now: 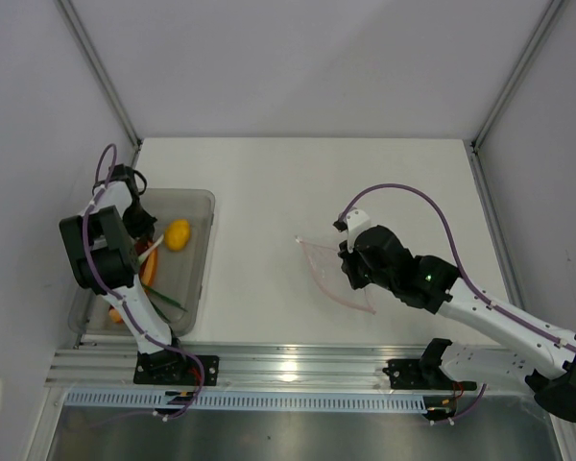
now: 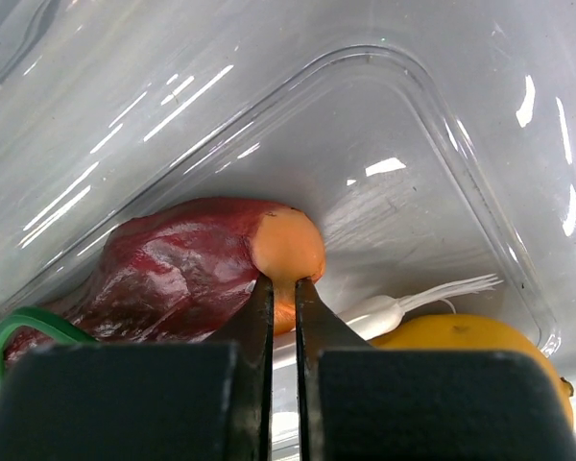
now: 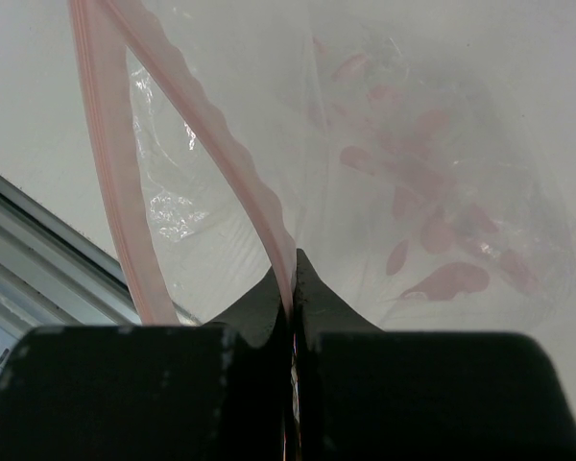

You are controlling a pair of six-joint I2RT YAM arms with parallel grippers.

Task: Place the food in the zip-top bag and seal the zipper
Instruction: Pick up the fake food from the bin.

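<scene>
Left wrist: glossy dark red food (image 2: 173,269), orange tip.

Food (image 1: 177,234) in bin (image 1: 190,277), left of bag (image 1: 332,270)

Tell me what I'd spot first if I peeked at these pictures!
Probably the bright yellow lemon, lying in the grey bin on the left side. There the left gripper pinches the orange tip of a dark red piece. Over on the right, the right gripper pinches the pink zipper of the clear bag.
</scene>
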